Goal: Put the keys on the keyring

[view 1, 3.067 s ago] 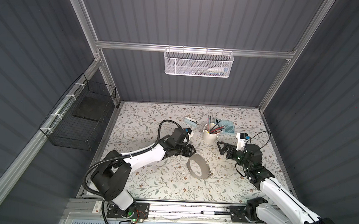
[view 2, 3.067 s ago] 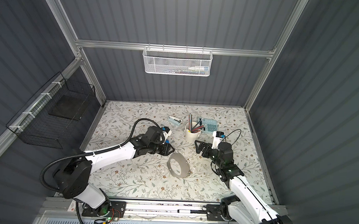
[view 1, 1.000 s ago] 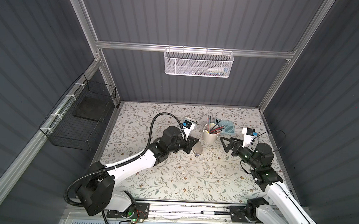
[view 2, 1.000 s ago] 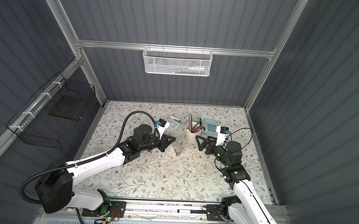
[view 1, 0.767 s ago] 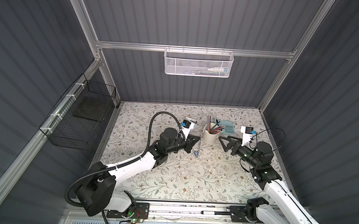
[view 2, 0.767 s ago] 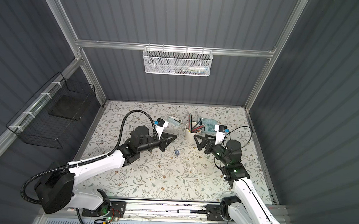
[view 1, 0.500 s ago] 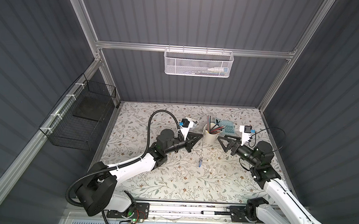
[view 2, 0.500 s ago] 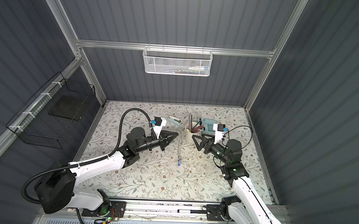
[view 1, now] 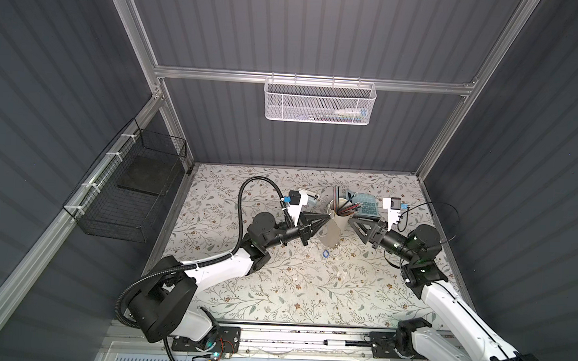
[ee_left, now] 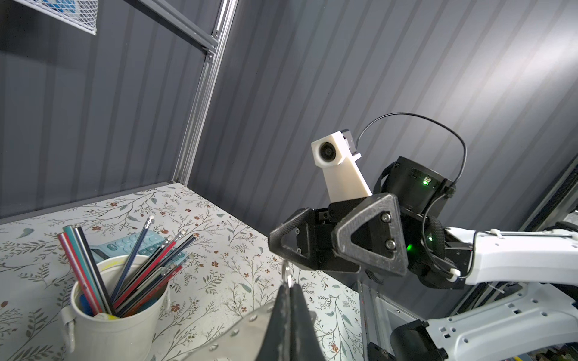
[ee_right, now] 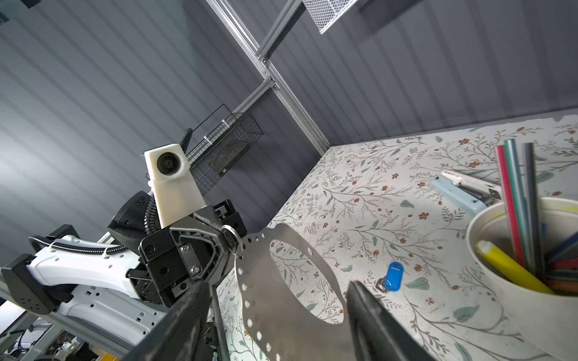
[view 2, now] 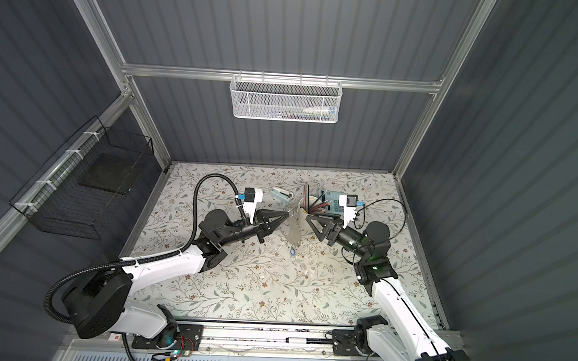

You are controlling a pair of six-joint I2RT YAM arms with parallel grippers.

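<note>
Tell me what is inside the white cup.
The white cup holds a bunch of coloured pencils and a thick yellow pen. Its bottom is hidden by them, so anything lying there cannot be seen.

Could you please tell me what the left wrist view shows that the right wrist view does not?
Only the left wrist view shows the calculator. Only the right wrist view shows the blue-tagged key lying on the table, and the stapler. Both show the cup and the keyring held by the left gripper.
</note>
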